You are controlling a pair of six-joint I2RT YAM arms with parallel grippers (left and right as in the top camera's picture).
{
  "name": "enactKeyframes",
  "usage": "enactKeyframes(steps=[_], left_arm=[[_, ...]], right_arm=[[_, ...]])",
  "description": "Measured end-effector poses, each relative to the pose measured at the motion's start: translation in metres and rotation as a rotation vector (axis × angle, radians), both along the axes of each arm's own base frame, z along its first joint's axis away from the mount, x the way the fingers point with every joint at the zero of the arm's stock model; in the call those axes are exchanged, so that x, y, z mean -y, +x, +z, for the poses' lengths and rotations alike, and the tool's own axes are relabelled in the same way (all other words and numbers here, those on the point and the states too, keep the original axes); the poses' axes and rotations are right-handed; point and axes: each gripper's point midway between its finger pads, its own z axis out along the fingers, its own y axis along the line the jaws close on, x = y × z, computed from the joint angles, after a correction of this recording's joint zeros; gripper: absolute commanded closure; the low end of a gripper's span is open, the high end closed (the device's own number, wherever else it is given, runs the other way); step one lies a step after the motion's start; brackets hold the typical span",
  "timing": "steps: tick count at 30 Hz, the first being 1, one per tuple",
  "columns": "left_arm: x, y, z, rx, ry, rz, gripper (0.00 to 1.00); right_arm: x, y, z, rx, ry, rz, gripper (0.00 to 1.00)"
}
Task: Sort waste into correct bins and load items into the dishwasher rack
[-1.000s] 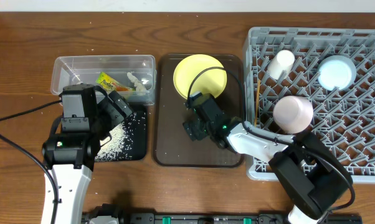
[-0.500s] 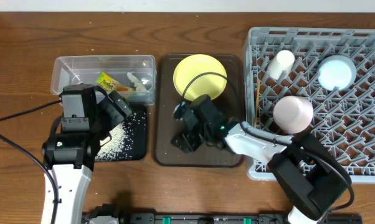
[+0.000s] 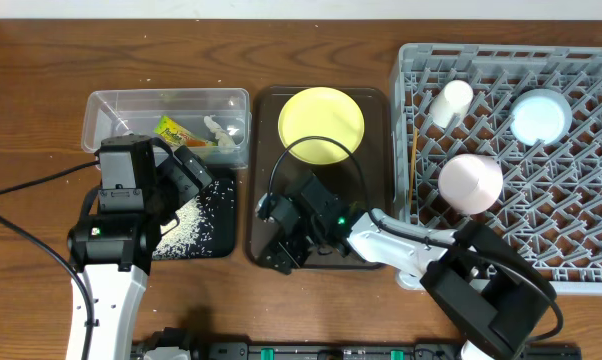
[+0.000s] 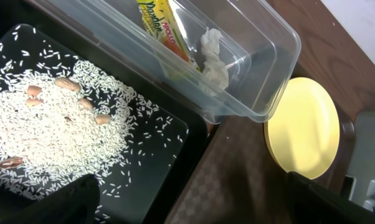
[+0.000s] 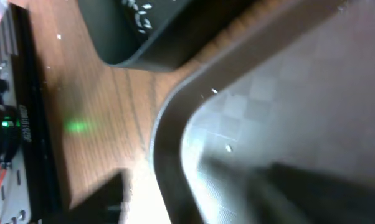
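The clear tub holds the yellow-green wrapper and white tissue; both also show in the left wrist view, wrapper and tissue. Rice crumbs lie in the black tray. My left gripper hovers open and empty over that tray. The yellow plate lies on the brown serving tray. My right gripper is open, low at that tray's front left corner, its fingers either side of the rim. The grey rack holds the white cup, light blue bowl, pink bowl and chopsticks.
A few brown nuts lie among the rice. A dark rail with a green light runs along the table's front edge. The right arm's cable loops over the plate. The black tray's corner is close to the right gripper.
My right gripper has moved from just below the plate toward the front left corner of the brown tray and stayed low. The left arm has not moved.
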Motion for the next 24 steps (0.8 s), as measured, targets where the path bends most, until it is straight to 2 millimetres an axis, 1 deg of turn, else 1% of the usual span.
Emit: enactKeyframes(steps=[1,3,8,12,14,16,17,18,20,24], left_arm=[[0.0,0.0,0.0,0.0,0.0,0.0,0.05],[0.0,0.0,0.0,0.0,0.0,0.0,0.04],[0.0,0.0,0.0,0.0,0.0,0.0,0.04],[0.0,0.0,0.0,0.0,0.0,0.0,0.05],[0.0,0.0,0.0,0.0,0.0,0.0,0.05],[0.0,0.0,0.0,0.0,0.0,0.0,0.05],[0.0,0.0,0.0,0.0,0.0,0.0,0.04],[0.0,0.0,0.0,0.0,0.0,0.0,0.05],[0.0,0.0,0.0,0.0,0.0,0.0,0.05],[0.0,0.0,0.0,0.0,0.0,0.0,0.05]], right_arm=[[0.001,0.001,-0.001,0.006,-0.008,-0.006,0.98],[0.003,0.004,-0.004,0.016,-0.025,-0.019,0.99],[0.006,0.013,-0.007,0.053,-0.048,-0.051,0.99],[0.01,0.029,-0.007,0.101,-0.067,-0.095,0.99],[0.015,0.045,-0.006,0.14,-0.087,-0.142,0.99],[0.021,0.069,-0.002,0.202,-0.106,-0.208,0.99],[0.026,0.086,0.001,0.247,-0.115,-0.255,0.99],[0.028,0.095,0.004,0.275,-0.118,-0.281,0.99],[0.037,0.121,0.011,0.352,-0.125,-0.36,0.98],[0.048,0.158,0.027,0.466,-0.108,-0.473,0.9]])
